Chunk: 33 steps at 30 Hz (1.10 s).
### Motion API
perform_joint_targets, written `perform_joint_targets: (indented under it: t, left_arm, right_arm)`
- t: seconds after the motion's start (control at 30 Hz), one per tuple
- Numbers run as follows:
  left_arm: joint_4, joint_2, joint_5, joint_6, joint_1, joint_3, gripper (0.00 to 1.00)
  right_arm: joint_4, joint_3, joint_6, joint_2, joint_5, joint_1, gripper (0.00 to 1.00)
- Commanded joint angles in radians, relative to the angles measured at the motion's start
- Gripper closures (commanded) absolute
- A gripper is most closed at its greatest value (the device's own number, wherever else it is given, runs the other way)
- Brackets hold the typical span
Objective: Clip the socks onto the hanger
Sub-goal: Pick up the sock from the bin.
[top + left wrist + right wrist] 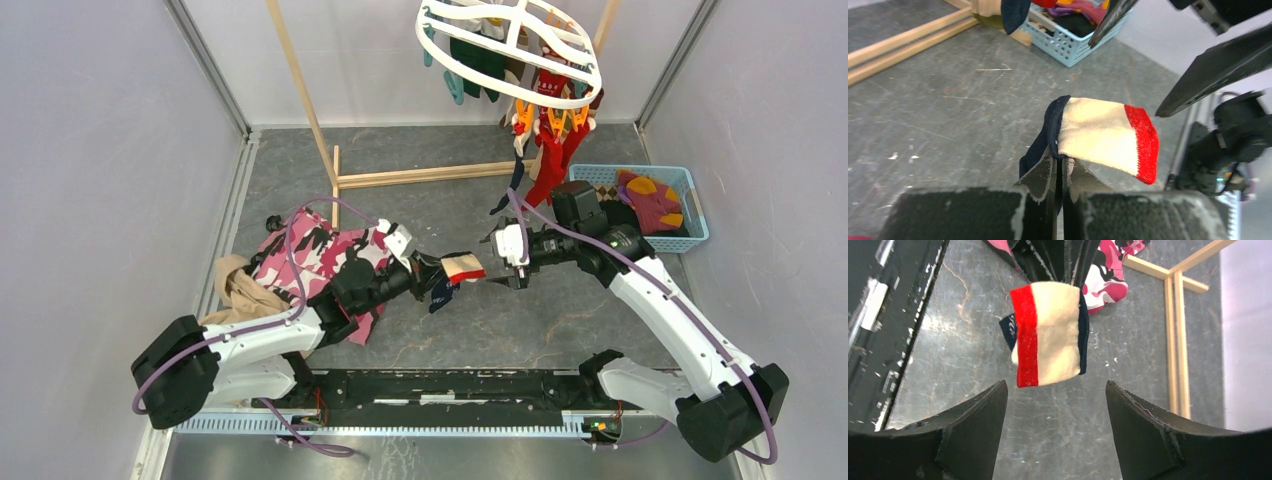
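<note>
Sock mid-air at scene centre, probably light and limp. Navy end pinched in closed left gripper; free red cuff best to grab. Right gripper spread open just right. Hanger far, well apart.

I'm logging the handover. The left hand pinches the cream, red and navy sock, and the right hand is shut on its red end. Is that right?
Not quite. The left hand does pinch the sock, but the right hand is open, its fingers spread just short of the sock, not touching it, as the right wrist view shows.
</note>
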Motion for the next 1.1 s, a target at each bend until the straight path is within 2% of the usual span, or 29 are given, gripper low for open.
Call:
perform_joint_targets:
  t: [0.0, 0.13, 0.23, 0.43, 0.5, 0.57, 0.67, 0.73, 0.77, 0.87, 1.07]
  left_arm:
    - [0.01, -0.028, 0.219, -0.195, 0.046, 0.064, 0.98]
    - [0.023, -0.028, 0.31, -0.271, 0.08, 0.073, 0.98]
    - [0.029, -0.02, 0.354, -0.295, 0.093, 0.081, 0.98]
    - [0.037, 0.025, 0.415, -0.324, 0.103, 0.109, 0.98]
    - [0.049, 0.038, 0.423, -0.334, 0.105, 0.112, 0.98]
    - [0.051, 0.046, 0.423, -0.337, 0.108, 0.113, 0.98]
    - [0.051, 0.053, 0.416, -0.34, 0.114, 0.109, 0.98]
    - [0.051, 0.055, 0.413, -0.335, 0.12, 0.102, 0.98]
    - [0.053, 0.054, 0.408, -0.33, 0.125, 0.097, 0.97]
    - [0.095, 0.037, 0.392, -0.289, 0.139, 0.053, 0.77]
    - [0.353, -0.074, 0.395, -0.126, 0.152, -0.146, 0.31]
  right_arm:
    - [-0.061, 0.012, -0.236, -0.019, -0.007, 0.0, 0.23]
    - [-0.08, 0.005, -0.304, -0.012, -0.044, 0.0, 0.24]
    - [-0.052, -0.005, -0.282, -0.016, -0.081, 0.0, 0.26]
    - [-0.014, 0.018, -0.216, -0.012, -0.183, 0.002, 0.39]
    - [-0.012, 0.02, -0.197, -0.01, -0.216, 0.002, 0.48]
    - [-0.006, 0.02, -0.171, -0.009, -0.242, 0.002, 0.62]
    - [0.015, 0.015, -0.108, -0.01, -0.267, 0.0, 0.89]
    - [0.075, -0.004, -0.009, -0.015, -0.274, 0.0, 1.0]
    - [0.112, -0.018, 0.047, -0.016, -0.277, 0.0, 1.0]
    - [0.223, -0.059, 0.229, -0.013, -0.287, -0.01, 1.0]
    - [0.278, -0.096, 0.328, 0.017, -0.426, -0.103, 1.0]
